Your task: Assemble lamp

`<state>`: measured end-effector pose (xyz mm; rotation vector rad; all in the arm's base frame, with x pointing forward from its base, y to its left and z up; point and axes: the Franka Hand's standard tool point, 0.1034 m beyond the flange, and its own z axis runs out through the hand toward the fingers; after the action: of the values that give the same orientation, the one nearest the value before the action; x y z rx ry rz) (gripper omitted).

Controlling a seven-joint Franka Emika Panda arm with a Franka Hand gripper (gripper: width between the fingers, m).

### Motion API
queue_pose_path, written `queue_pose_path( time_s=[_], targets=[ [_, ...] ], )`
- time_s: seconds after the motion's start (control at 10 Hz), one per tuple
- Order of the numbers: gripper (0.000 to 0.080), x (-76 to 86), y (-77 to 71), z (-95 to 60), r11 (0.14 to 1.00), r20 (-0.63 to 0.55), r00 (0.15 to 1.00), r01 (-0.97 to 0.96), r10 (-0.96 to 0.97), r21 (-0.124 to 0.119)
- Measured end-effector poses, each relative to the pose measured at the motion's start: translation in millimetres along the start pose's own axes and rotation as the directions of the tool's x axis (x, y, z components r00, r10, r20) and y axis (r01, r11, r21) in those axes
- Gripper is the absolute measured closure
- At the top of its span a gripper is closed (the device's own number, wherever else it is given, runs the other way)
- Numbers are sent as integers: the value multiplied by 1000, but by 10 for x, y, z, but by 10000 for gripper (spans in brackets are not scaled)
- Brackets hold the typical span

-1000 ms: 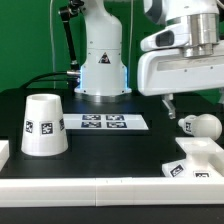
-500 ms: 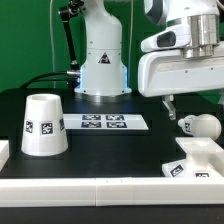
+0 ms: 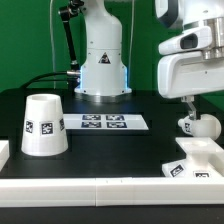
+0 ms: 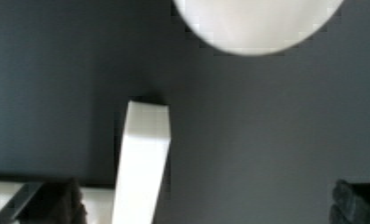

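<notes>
The hand (image 3: 188, 104), open with its fingers spread wide, hangs off to one side of the bulb (image 3: 203, 126); an off-centre descent could send the bulb rolling across the table (image 3: 110, 148).

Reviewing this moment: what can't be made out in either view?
Exterior view: the exterior view's right edge cuts off the base.
Exterior view: whether the gripper touches the bulb; their overlap hides any gap.
Wrist view: the bulb is cut by the picture's edge; the white bar is too blurred to identify.
</notes>
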<state>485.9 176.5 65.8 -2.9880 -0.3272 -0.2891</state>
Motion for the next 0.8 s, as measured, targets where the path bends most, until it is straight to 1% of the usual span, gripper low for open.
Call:
queue_pose_path(
  time_s=[0.1,0.3,0.4,0.6,0.7,0.8],
  targets=[
    [101,-62,-30,19,1000,-3,1000,-2,2,1],
    [101,-61,-20,20,1000,-2,1000,-1,1,0],
    [101,-81,-48,23,1000,-10,1000,7,-7,0],
    [101,-238,-175,63,998,-8,998,58,-58,4],
    [101,-290,-182,81,998,9,998,68,-68,5],
    [101,-282,-184,84,998,29,997,66,-66,8]
  ],
)
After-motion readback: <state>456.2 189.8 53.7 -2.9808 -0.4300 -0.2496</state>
